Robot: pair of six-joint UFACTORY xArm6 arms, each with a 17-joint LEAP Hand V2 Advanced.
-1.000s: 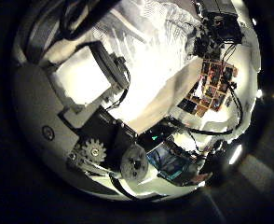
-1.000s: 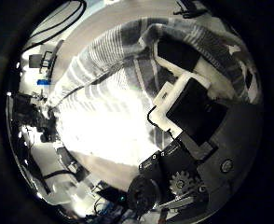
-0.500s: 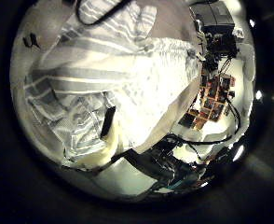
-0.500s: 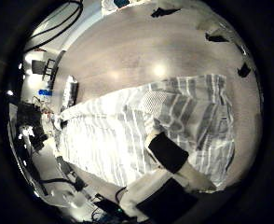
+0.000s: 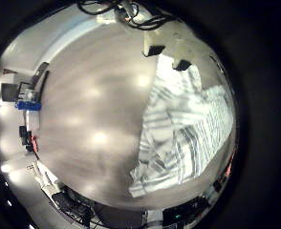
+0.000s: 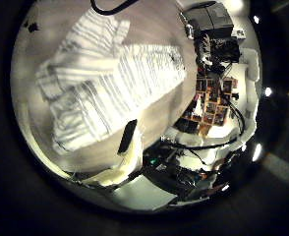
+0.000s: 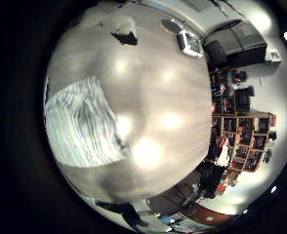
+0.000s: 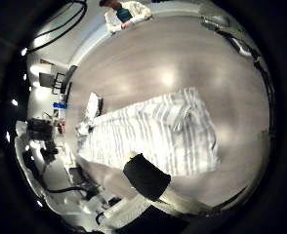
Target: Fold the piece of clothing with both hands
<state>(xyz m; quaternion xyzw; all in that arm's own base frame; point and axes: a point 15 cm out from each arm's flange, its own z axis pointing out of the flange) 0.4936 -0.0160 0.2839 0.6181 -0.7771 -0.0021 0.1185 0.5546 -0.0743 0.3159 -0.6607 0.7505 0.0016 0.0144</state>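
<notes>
From both palm cameras I now see the striped garment [image 8: 153, 136] lying free on the pale wooden table [image 8: 173, 58], small and whole in view where a second ago it filled the lenses with my fingers pressed against the cloth; both hands have lifted clear and let it go. The left thumb-side view shows the garment [image 6: 110, 93] bunched into overlapping layers, one edge rumpled and not square. I judge a fold has just been laid and released, though the result looks loose and may want a further fold or smoothing. A dark fingertip [image 8: 146, 178] of the right hand juts in straight, holding nothing; of the left hand's fingers I see too little to tell their state.
</notes>
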